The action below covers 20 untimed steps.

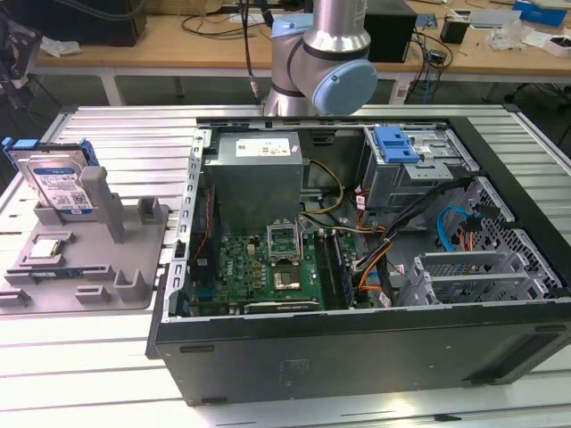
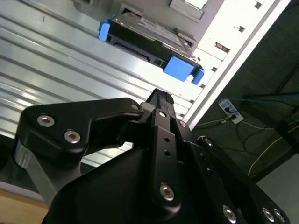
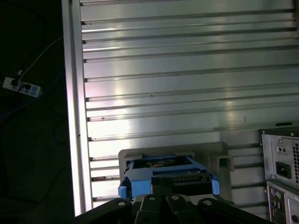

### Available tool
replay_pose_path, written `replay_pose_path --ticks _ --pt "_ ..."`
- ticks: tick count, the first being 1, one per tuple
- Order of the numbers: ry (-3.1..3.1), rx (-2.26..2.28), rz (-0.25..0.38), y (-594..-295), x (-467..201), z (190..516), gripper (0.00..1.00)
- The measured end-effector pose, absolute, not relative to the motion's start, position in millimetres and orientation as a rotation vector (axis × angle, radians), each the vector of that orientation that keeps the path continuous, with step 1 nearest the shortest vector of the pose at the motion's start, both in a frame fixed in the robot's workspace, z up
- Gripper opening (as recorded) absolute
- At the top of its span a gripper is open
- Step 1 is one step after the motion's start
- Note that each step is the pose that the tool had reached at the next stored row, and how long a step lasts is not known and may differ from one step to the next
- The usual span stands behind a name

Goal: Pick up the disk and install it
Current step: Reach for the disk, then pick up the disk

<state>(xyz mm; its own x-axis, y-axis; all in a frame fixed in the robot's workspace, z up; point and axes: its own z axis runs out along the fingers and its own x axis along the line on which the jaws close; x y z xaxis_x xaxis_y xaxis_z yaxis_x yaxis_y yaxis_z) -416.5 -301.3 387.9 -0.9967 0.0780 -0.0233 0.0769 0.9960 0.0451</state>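
The ribbed aluminium counter (image 1: 98, 374) carries a big black computer tower case (image 1: 357, 357). It lies on its side and is open on top, so the green motherboard (image 1: 259, 267) and the grey metal power supply box (image 1: 254, 174) show inside it. Behind the case in the exterior view rises the silver-and-blue robot arm (image 1: 326, 53). Just beside the case, on the exterior view's left of it, lies a flat grey plastic fixture tray (image 1: 134, 267) with upright posts and slots. Inside the case, at its far corner toward the exterior view's right, sits a grey metal drive cage (image 1: 419, 178) topped by a blue plastic latch plate (image 1: 397, 143). In the second wrist view the black tool (image 2: 159, 99) hangs over the counter slats, apart from the disk. Its fingers are together. The disk (image 1: 58, 183), a flat rectangular silver hard drive with a white-and-blue label and a blue plastic frame, stands on edge in a slot at the tray corner farthest from the case. It also appears in both wrist views (image 2: 149, 35) (image 3: 163, 163). A small square silver chip (image 1: 46, 251) lies flat on the tray's side away from the case
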Motion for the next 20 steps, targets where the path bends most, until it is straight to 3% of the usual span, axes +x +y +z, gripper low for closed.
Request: replay_pose_path --ticks 20 --pt "3.113 0.121 0.069 -300.9 -416.5 387.9 0.11"
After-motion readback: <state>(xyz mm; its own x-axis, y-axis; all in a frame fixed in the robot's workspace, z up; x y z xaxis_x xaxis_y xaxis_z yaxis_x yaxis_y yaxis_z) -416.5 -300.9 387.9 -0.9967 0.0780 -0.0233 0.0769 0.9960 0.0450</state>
